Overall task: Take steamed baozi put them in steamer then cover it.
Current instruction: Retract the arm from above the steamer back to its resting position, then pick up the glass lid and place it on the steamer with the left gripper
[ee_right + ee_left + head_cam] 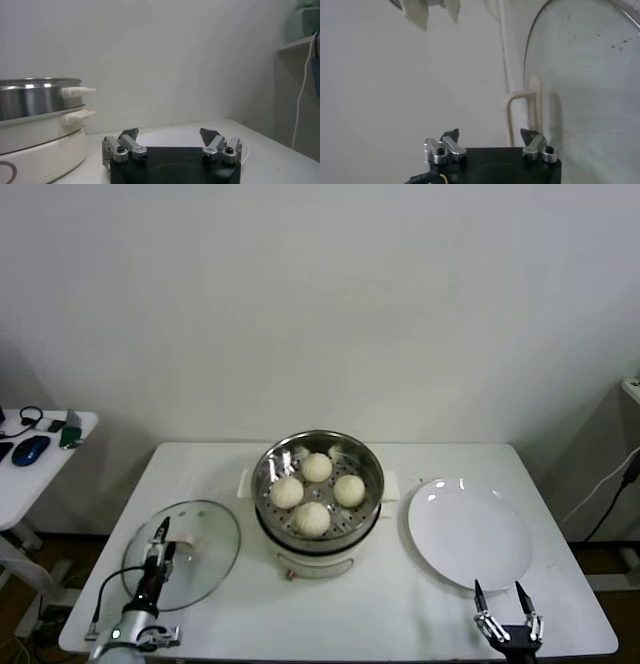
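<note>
Several cream-white baozi [317,467] lie on the perforated tray inside the steel steamer [372,464] at the table's middle. The glass cover [210,569] lies flat on the table to the steamer's left, its white handle [190,542] on top. My left gripper [161,536] hovers low over the cover beside that handle. In the left wrist view, my left gripper [490,134] stands open. The handle [522,112] lies just beyond its fingertips, nearer one finger. My right gripper [497,589] waits open by the table's front right edge, holding nothing.
A flat white plate [468,529] sits to the right of the steamer, just behind the right gripper [170,132]. The steamer [35,100] with its side handles shows in the right wrist view. A side table [80,424] with a blue mouse [30,449] stands far left.
</note>
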Controlling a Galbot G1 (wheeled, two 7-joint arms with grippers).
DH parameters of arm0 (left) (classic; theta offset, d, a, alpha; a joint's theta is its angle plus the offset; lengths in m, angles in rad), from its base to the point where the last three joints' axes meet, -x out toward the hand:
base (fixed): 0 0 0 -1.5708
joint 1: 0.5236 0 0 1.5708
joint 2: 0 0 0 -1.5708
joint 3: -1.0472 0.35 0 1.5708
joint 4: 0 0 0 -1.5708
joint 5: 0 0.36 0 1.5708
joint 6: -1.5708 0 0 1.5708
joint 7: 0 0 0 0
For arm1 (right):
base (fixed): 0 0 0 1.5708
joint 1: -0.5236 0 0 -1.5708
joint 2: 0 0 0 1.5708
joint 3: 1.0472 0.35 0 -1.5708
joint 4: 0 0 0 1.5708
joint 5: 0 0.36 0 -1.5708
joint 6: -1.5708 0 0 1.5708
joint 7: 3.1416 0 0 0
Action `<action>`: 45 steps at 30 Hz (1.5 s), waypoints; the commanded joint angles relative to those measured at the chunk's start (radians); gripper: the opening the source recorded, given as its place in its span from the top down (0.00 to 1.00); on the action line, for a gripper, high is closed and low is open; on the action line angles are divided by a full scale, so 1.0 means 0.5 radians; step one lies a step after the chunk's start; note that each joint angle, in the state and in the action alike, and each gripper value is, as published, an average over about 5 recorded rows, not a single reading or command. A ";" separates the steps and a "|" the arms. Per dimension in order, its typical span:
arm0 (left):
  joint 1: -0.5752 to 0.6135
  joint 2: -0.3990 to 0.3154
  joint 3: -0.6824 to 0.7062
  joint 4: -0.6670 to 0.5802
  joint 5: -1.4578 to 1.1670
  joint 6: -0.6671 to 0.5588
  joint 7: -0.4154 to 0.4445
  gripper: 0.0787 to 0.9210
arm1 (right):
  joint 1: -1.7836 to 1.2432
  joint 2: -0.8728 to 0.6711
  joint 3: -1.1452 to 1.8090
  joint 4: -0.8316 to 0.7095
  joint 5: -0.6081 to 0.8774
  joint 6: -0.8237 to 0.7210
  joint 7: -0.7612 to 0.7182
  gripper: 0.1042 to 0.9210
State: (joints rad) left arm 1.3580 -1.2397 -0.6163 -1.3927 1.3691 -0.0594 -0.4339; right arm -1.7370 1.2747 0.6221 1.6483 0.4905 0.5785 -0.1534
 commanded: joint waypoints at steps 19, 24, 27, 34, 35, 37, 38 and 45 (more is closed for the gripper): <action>-0.062 -0.041 0.001 0.129 -0.001 -0.005 0.023 0.88 | 0.001 0.006 0.001 -0.010 -0.042 0.022 -0.008 0.12; -0.024 -0.039 0.001 0.019 -0.073 0.003 0.027 0.92 | -0.003 0.008 0.004 0.002 -0.059 0.026 -0.009 0.12; 0.024 -0.011 0.009 -0.160 -0.162 0.037 0.062 0.92 | -0.008 0.007 0.014 0.018 -0.074 0.018 -0.005 0.12; 0.165 0.183 0.029 -0.832 -0.575 0.357 0.359 0.92 | -0.021 0.005 0.049 0.045 -0.210 -0.067 0.064 0.12; 0.181 0.228 0.027 -0.935 -0.636 0.425 0.420 0.92 | -0.026 0.003 0.051 0.053 -0.221 -0.082 0.073 0.12; 0.204 0.309 0.023 -1.100 -0.732 0.560 0.533 0.92 | -0.038 0.001 0.055 0.075 -0.237 -0.109 0.090 0.12; 0.209 0.360 0.021 -1.187 -0.775 0.641 0.598 0.92 | -0.045 0.001 0.057 0.089 -0.246 -0.121 0.097 0.12; 0.042 0.668 0.216 -1.579 -0.906 1.127 0.908 0.92 | -0.068 0.007 0.069 0.157 -0.286 -0.169 0.145 0.12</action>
State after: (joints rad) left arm 1.4243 -1.1106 -0.5987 -1.7914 1.0930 0.1692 -0.2199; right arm -1.7628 1.2765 0.6521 1.6953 0.3852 0.5274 -0.1086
